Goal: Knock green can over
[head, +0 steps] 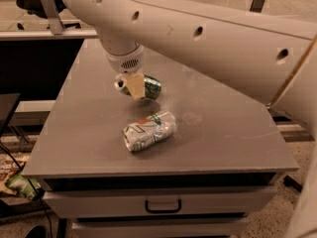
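**Item 1. Pincer** (134, 89): the pale, cream-tipped end piece of 1 white robot arm (208, 38). It hangs below a round white wrist with a small grille. The arm's thick casing, dotted with dark round holes, runs up from the pincer and away to the right, filling the top of the view. The pincer is closed, clamped on item 2. Its cream tip lies across the front of item 2.

**Item 2. Shiny green aluminium soda can with pale markings and a silver top** (151, 87): it is held in the pincer and is overlapped by it. The can is tipped over, on its side or very nearly so. The silver top points out to the left of the pincer and the green body shows to the right of it. The can is held up off the bench. A dark shadow lies under it.

**Item 3. White dented soda can with green and orange print** (149, 130): it lies flat, nearer the camera than the pincer and slightly to the right. It is near the green can but apart from it.

**Item 4. Grey flat-topped bench** (233, 133): it lies beneath the pincer and carries item 3. 1 drawer with a dark curved handle (163, 206) sits in its front face, well below the pincer.

**Item 5. Crumpled green-and-pale litter** (22, 186): it is on the floor, far down and to the left of the pincer, beside the bench corner.
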You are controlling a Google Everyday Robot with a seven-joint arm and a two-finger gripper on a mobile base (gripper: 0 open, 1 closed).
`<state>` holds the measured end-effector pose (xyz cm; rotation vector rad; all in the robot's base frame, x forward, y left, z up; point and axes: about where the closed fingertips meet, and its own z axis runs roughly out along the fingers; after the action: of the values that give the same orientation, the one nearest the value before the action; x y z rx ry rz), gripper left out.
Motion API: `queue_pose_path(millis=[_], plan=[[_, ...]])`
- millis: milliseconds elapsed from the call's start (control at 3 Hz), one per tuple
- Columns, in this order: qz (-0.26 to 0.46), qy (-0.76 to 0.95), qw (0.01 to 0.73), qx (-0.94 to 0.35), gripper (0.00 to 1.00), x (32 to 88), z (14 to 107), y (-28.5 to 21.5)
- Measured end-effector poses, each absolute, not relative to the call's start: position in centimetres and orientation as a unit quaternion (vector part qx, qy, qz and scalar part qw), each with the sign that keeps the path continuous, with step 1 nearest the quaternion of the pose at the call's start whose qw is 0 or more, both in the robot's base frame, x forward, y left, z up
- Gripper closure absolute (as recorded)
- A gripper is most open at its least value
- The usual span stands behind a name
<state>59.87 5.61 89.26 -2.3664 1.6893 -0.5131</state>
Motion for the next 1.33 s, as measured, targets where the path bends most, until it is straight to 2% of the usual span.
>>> queue_pose_path(millis=[333, 1333], plan=[[-0.18, 0.556, 0.075, -0.808, 0.84, 60.1, 88.5, 6.0], [-0.173, 0.537, 0.065, -0.823, 0.15, 59.9, 87.3, 7.5]])
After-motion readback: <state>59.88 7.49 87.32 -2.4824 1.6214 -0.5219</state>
